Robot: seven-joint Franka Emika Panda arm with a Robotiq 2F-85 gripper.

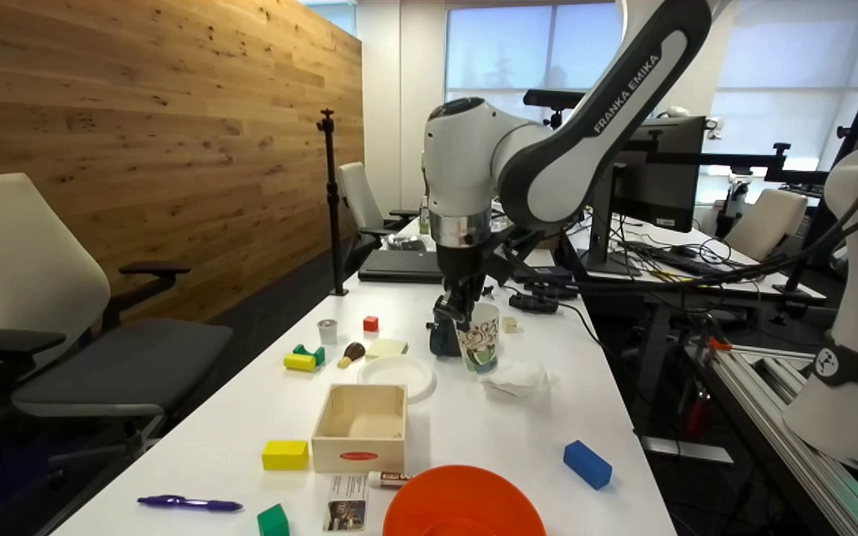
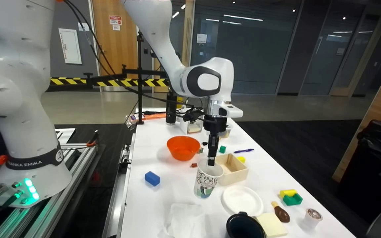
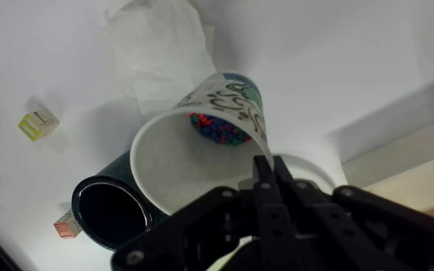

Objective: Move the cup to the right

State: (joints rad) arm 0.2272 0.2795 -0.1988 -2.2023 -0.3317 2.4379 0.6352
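The cup (image 1: 480,344) is whitish and tapered with dark swirl print. It also shows in an exterior view (image 2: 206,180), leaning slightly, and in the wrist view (image 3: 179,162). Small red, blue and green pieces (image 3: 220,130) lie in its bottom. My gripper (image 3: 271,162) is shut on the cup's rim, one finger inside and one outside. The gripper points down at the cup in both exterior views (image 1: 463,321) (image 2: 211,162). I cannot tell whether the cup's base touches the table.
The dark mug (image 3: 113,214) stands close beside the cup. A crumpled napkin (image 1: 518,380), a white plate (image 2: 242,200) and a wooden box (image 1: 360,454) are near. An orange bowl (image 2: 183,148) and a blue block (image 2: 152,178) stand farther along the table.
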